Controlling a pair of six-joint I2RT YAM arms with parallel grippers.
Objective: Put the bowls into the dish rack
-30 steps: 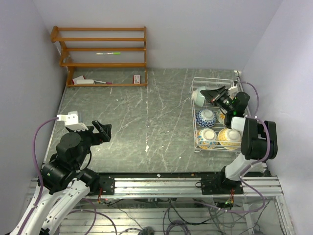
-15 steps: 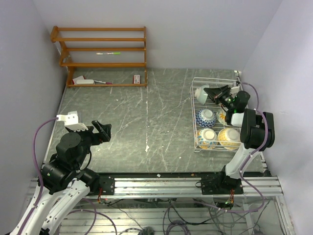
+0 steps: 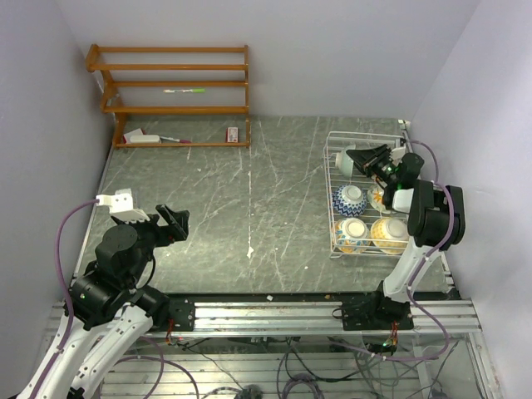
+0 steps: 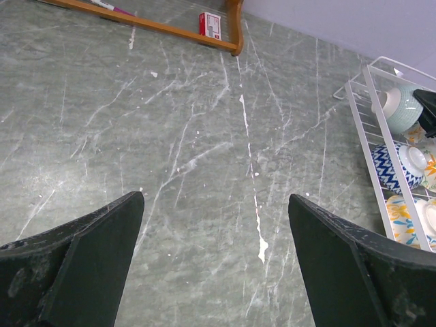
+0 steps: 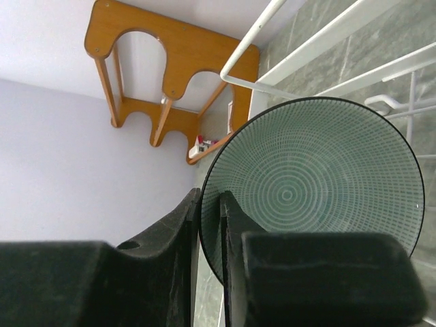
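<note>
The white wire dish rack [image 3: 366, 134] stands at the right of the table. A pale green bowl [image 3: 340, 158] lies on its side in the rack's far end, its ringed inside facing the right wrist camera [image 5: 306, 197]. My right gripper [image 3: 354, 158] has its fingers close on either side of that bowl's rim [image 5: 210, 197]. A blue bowl [image 3: 349, 199], an orange floral bowl [image 3: 352, 234] and a yellow one [image 3: 389, 234] sit upside down nearer in the rack. My left gripper [image 3: 176, 220] hangs open over bare table [image 4: 216, 201], far from the rack [image 4: 368, 153].
A brown wooden shelf unit [image 3: 174, 83] stands at the far left against the wall, with a pen and small items on it; it also shows behind the rack wire [image 5: 320, 37] in the right wrist view. The grey marble tabletop [image 3: 249, 191] lies between the arms.
The right arm has shifted slightly towards the far end of the rack with the pale green bowl. The left arm has not moved.
</note>
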